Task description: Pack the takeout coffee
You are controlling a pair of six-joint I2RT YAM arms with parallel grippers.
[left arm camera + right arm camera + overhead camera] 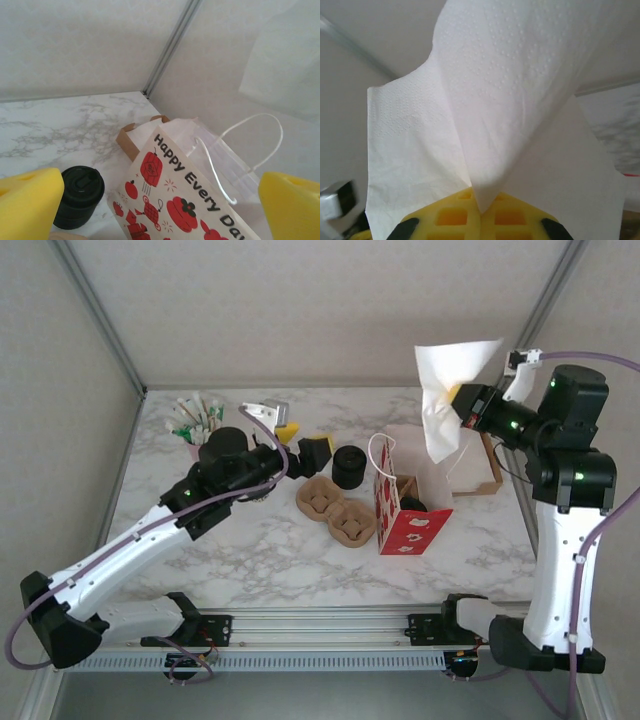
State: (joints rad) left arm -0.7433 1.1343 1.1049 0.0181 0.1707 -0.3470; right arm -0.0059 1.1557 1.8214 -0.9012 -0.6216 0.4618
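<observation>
Apparently the takeout coffee (412,505) inside the open paper bag (408,531).

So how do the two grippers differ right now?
The left gripper is open and empty; the right gripper is shut on a white napkin. The left hangs high over the table; the right hangs a little higher. Both have yellow pads.
</observation>
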